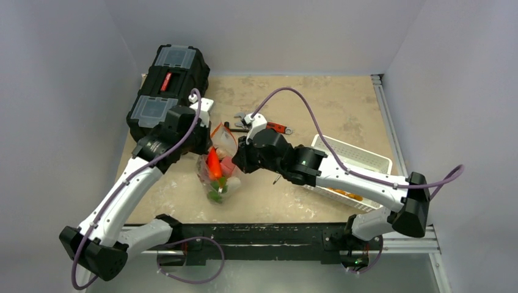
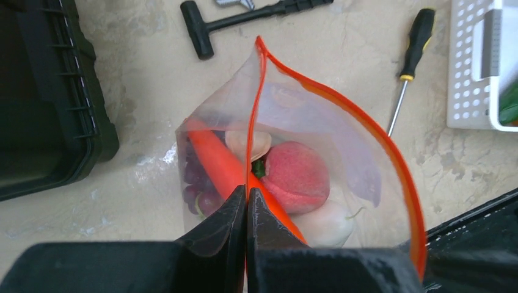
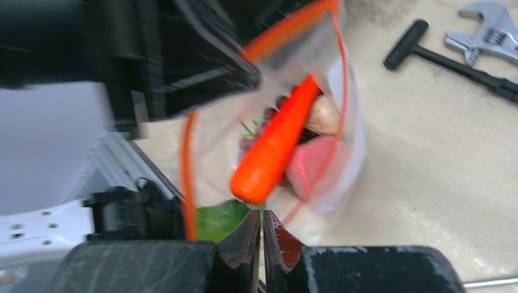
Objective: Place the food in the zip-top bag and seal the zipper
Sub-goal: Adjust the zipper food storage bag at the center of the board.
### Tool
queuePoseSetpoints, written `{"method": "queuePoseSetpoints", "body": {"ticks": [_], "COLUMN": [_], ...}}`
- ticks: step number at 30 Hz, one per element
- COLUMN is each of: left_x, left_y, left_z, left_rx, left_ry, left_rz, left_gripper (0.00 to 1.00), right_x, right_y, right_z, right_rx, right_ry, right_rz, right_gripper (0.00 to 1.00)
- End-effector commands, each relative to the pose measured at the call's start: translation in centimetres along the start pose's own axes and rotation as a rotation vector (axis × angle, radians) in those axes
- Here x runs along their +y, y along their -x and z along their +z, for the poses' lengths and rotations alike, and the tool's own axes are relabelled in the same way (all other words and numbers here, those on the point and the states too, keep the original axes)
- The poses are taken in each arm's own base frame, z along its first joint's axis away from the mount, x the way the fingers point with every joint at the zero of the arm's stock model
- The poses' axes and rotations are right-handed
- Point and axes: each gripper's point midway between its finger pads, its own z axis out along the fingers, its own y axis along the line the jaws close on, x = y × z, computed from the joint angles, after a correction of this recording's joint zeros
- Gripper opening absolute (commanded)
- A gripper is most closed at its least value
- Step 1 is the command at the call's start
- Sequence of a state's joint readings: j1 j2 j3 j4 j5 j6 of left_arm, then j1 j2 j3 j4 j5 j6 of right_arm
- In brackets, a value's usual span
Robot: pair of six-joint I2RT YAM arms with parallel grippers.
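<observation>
On the table (image 1: 317,104), near the middle: a clear zip-top bag (image 1: 218,171), mouth wide open, its orange zipper (image 2: 342,101) bent into a big loop. Inside it:
- a long orange carrot (image 2: 214,160)
- dark grapes (image 2: 194,182)
- a round pink-red fruit (image 2: 297,177)
- a white radish (image 2: 330,223)
- a pale piece (image 2: 262,145) at the back
- a bit of green (image 3: 220,221) low down

Just behind the bag on the left, a big black toolbox (image 1: 168,91). Off to the right, a white basket (image 1: 360,162) full of holes, with something orange and something green in it. Past the bag, lying flat on the table: a wrench (image 1: 275,127), a black T-handle tool (image 2: 244,15) and a screwdriver (image 2: 415,49).

Left arm bent, reaching in from the left. Left claw (image 2: 247,210) squeezed tight on one side of the bag's mouth, with plastic and orange strip pinched between the fingers.

Right arm stretched across from the right. Right claw (image 3: 261,229) at the other side of the mouth, fingers almost touching, only a thin slit between them. Seems to pinch the bag's rim there, with the orange strip running down to the fingers, but too blurry to be sure.
</observation>
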State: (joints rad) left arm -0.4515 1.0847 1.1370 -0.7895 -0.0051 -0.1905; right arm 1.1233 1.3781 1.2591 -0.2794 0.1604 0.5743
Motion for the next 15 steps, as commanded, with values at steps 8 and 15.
{"method": "queuePoseSetpoints", "body": {"ticks": [8, 15], "left_x": [-0.8, -0.7], "left_y": [3.6, 3.6], "left_z": [-3.6, -3.8], "left_rx": [-0.206, -0.218], "left_ry": [-0.050, -0.050], "left_rz": [0.005, 0.006], "left_gripper": [0.00, 0.00], "right_x": [2.0, 2.7], "right_y": [3.4, 0.4], "right_z": [-1.1, 3.1], "right_rx": [-0.067, 0.043], "right_ry": [0.022, 0.005], "right_rz": [-0.080, -0.115], "right_gripper": [0.19, 0.23]}}
